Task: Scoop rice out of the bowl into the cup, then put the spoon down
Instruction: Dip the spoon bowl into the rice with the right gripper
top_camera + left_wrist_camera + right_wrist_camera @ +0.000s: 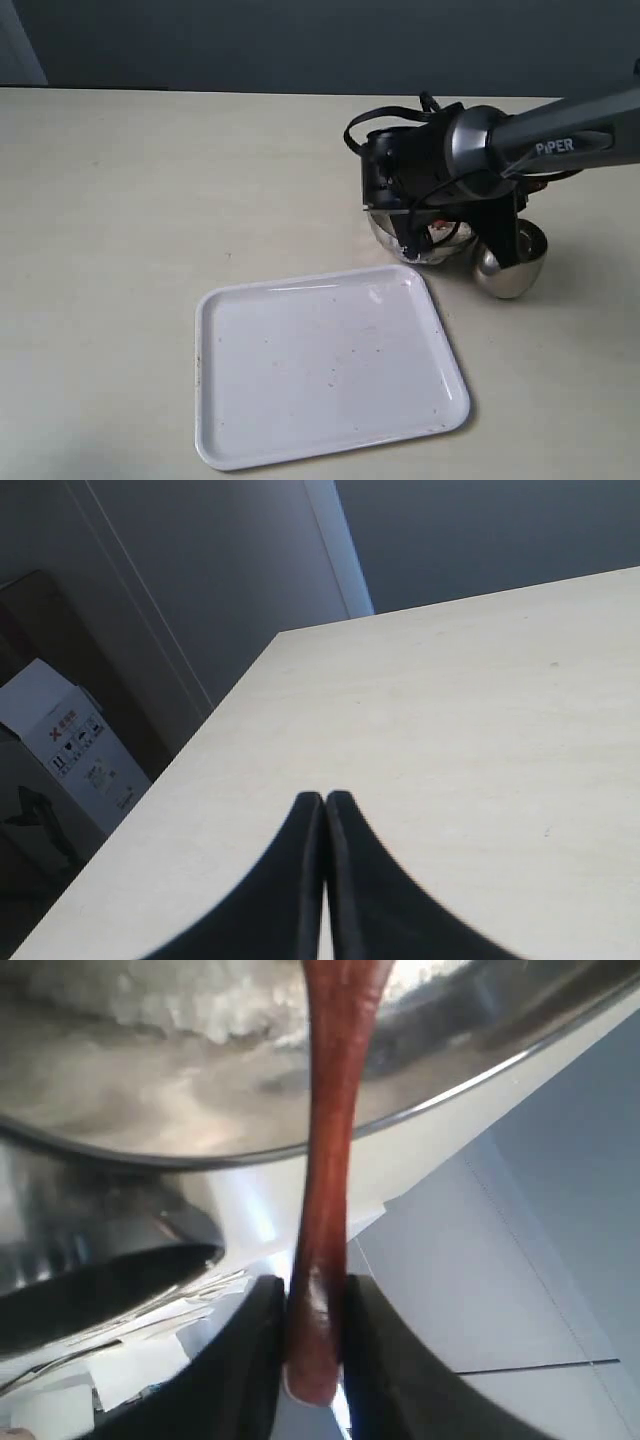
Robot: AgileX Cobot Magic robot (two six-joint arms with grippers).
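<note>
Beige flat tabletop (120,200): open room across the left half. White rectangular plastic tray (330,370) sits front-centre, its far right corner just beside the round shiny steel bowl (432,256). Small rounded steel cup (515,268) sits just right of the bowl. Right gripper (315,1300) is over the bowl, fingers clamped on the slim glossy reddish-brown wooden spoon (330,1160). The handle runs straight out across the rim toward the white rice grains (200,1000); head out of frame. Left gripper (324,825) has its fingers pressed together near the table edge.

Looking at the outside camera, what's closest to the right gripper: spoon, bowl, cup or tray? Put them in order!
1. Spoon, held in the right gripper.
2. Bowl, just beneath.
3. Cup alongside.
4. Tray in front.
</note>
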